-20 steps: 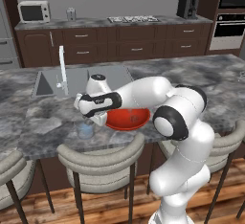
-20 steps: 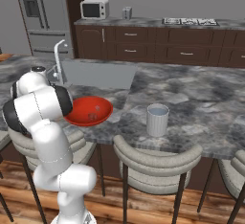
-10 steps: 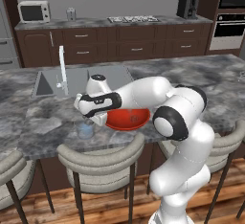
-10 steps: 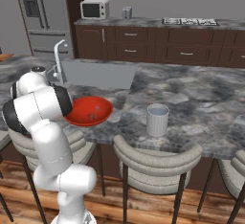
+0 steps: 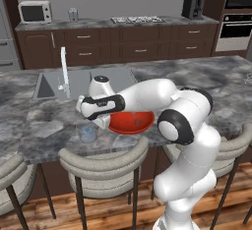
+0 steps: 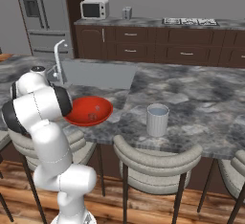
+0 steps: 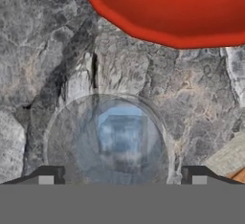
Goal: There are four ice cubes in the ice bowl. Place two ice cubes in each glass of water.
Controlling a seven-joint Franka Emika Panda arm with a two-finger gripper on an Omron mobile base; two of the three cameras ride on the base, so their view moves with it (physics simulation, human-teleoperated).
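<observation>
ice cube sits in the near glass of water, directly under the hand — fingertips spread wide, gripping nothing. ice bowl just beside it on the desk; two pale specks inside. second glass stands well apart.

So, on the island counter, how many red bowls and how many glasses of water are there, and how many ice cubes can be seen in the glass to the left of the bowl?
red bowl: 1
glasses of water: 2, one left of the bowl, one right of it
ice cube in the left glass: 1
Total: 4
</observation>
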